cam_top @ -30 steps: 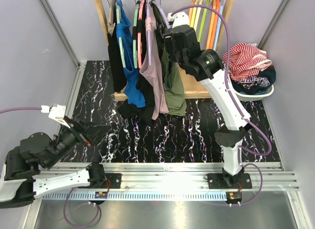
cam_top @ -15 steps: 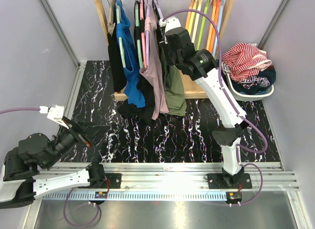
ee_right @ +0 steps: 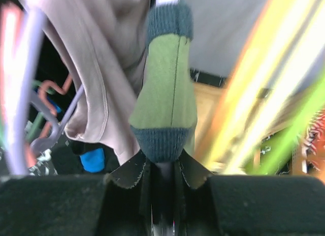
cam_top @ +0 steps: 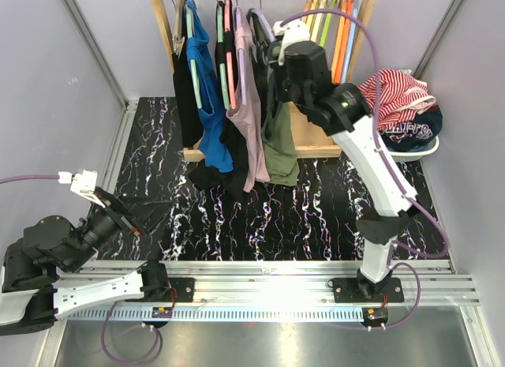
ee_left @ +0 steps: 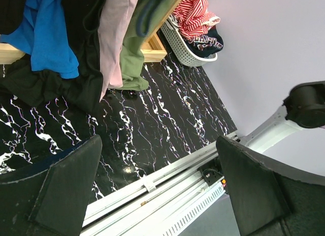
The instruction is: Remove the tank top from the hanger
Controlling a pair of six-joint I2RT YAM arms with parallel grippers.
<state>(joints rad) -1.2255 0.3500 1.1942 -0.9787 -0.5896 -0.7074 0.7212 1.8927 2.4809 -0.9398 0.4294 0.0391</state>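
While your right gripper (ee_right: 162, 171) sits up at the wooden rack (cam_top: 163, 24), it's pinched narrow on the shoulder strap of the green tank top (cam_top: 280, 138). That top hangs on its light purple hanger (cam_top: 258, 18) beside a pink top (cam_top: 251, 106). Your left gripper (ee_left: 157, 180) is spread wide, holding nothing, high over the marbled worktop (cam_top: 316, 217).

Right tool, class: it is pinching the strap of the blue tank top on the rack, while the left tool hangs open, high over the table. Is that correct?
Not quite. The strap pinched by the right tool belongs to the green tank top, not a blue one, as the right wrist view shows. The left tool does hang open, high over the table.
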